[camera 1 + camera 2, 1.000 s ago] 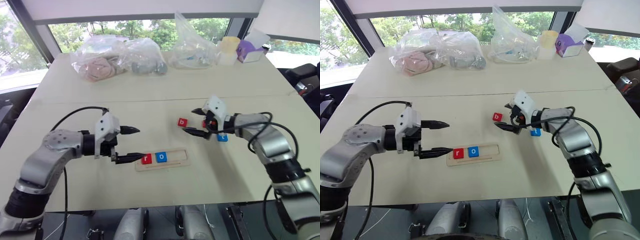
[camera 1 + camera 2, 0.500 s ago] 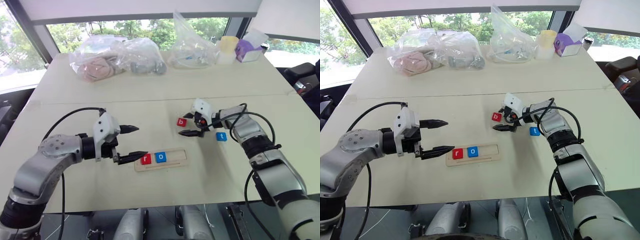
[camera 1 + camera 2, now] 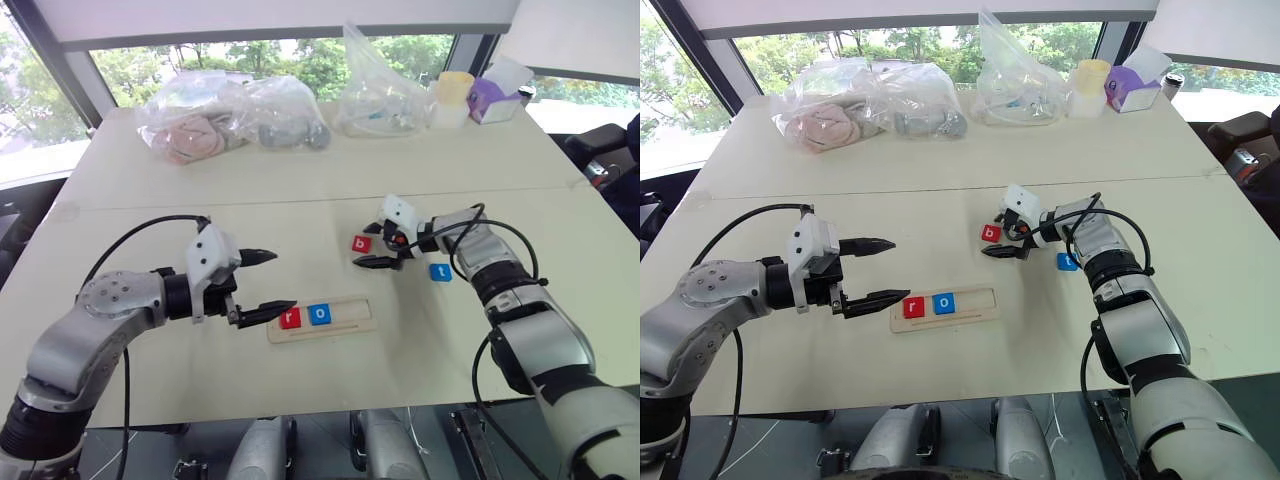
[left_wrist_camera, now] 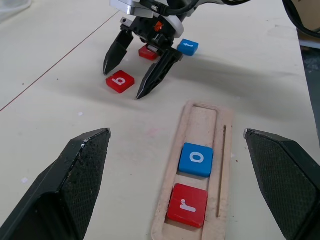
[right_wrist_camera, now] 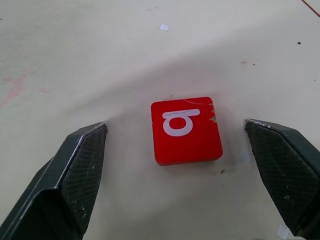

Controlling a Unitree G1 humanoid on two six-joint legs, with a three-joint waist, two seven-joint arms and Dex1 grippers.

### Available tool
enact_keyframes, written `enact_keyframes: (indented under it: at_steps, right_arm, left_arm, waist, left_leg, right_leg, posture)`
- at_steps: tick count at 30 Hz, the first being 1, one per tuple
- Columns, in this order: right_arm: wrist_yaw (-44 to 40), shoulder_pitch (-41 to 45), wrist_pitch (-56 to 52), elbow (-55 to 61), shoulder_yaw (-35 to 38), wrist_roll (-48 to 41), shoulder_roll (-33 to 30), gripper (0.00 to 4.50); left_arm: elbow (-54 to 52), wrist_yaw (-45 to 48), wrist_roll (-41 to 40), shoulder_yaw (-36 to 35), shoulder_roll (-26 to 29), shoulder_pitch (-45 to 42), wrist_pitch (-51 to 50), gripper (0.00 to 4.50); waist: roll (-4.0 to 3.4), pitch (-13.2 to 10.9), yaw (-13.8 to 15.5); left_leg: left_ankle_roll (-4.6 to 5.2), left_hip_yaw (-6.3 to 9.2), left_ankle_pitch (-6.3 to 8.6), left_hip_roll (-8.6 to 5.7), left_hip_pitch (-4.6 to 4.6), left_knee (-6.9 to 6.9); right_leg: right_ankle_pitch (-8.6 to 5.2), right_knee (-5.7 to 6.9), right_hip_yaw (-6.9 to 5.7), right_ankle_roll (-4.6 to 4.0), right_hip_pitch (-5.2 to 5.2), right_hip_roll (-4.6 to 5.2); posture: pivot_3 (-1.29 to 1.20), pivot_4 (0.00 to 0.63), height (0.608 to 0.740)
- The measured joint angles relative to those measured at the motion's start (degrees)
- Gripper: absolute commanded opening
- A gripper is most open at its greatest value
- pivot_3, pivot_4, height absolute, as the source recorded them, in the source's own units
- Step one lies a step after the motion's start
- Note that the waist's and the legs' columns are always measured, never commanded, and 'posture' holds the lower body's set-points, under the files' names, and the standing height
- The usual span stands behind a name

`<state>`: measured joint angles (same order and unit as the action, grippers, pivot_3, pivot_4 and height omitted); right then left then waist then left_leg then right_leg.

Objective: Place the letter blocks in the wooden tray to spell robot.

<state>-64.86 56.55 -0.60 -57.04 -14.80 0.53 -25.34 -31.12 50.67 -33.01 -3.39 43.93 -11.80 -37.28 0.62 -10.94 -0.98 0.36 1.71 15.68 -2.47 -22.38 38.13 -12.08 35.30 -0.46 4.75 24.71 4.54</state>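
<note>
The wooden tray (image 3: 350,322) lies at the table's near middle, with a red r block (image 3: 291,318) and a blue o block (image 3: 320,314) side by side at its left end. Just left of the tray hovers my left gripper (image 3: 284,281), open and empty. A red b block (image 3: 361,243) rests on the table beyond the tray. My right gripper (image 3: 365,249) stands open around it, one finger (image 5: 75,165) on each side, apart from the block. Another red block (image 4: 148,51) lies under that gripper's body. A blue t block (image 3: 440,271) sits to its right.
Clear plastic bags (image 3: 230,115) with soft items line the table's far side, with another bag (image 3: 385,95), a yellow cup (image 3: 456,96) and a purple box (image 3: 490,100) to their right. A seam (image 3: 150,205) crosses the tabletop.
My right gripper has come left and down from near the t block, and its open fingers now straddle the b block. The left gripper has kept its place.
</note>
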Motion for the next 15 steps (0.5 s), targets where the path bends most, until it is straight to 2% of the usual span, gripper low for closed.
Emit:
enact_keyframes:
  at_steps: [1,4,5,10,15]
  right_arm:
    - [0.22,0.3,0.2,-0.61,0.14,0.21,0.33,3.16]
    - [1.04,0.8,-0.03,-1.36,0.87,0.47,1.21,1.51]
    - [1.09,0.87,-0.27,-1.49,1.13,0.46,1.48,1.16]
    - [-1.12,0.03,-3.87,3.61,1.85,0.35,1.14,1.18]
    - [-9.61,-8.66,-8.98,30.7,1.32,-1.38,-6.99,1.18]
  left_arm:
    - [0.0,-0.06,0.0,0.01,0.0,0.0,0.01,4.5]
    - [0.0,-0.15,-0.01,0.01,0.0,0.0,0.04,4.5]
    - [0.02,-0.13,-0.01,0.01,0.01,0.0,0.04,4.5]
    - [0.9,1.08,-0.12,-0.24,1.91,0.43,0.08,4.5]
    - [2.31,2.83,-0.14,-0.71,3.35,0.9,0.42,4.5]
  waist:
    - [0.0,0.0,-0.03]
    - [0.0,0.0,-0.03]
    - [0.0,0.0,-0.03]
    - [-0.03,-0.01,0.0]
    - [-0.04,-0.02,0.69]
  left_leg:
    - [0.0,0.0,0.0,0.0,0.0,0.0]
    - [-0.02,0.0,-0.01,0.0,0.0,0.0]
    - [-0.02,0.0,-0.01,0.0,0.0,0.0]
    - [-0.02,0.0,-0.01,0.0,-0.03,-0.02]
    - [-0.02,0.02,0.0,-0.04,-0.07,-0.07]
  right_leg:
    - [0.0,0.01,0.0,0.0,0.0,0.0]
    - [0.01,0.04,0.0,-0.01,0.02,0.0]
    - [0.01,0.04,0.01,-0.01,0.03,0.0]
    - [0.01,0.05,0.01,-0.01,0.08,0.01]
    - [0.01,0.06,-0.02,0.0,0.11,0.05]
  posture:
    - [0.0,0.15,0.725]
    - [0.0,0.15,0.725]
    - [0.0,0.15,0.725]
    - [0.0,0.15,0.725]
    - [0.0,0.15,0.725]
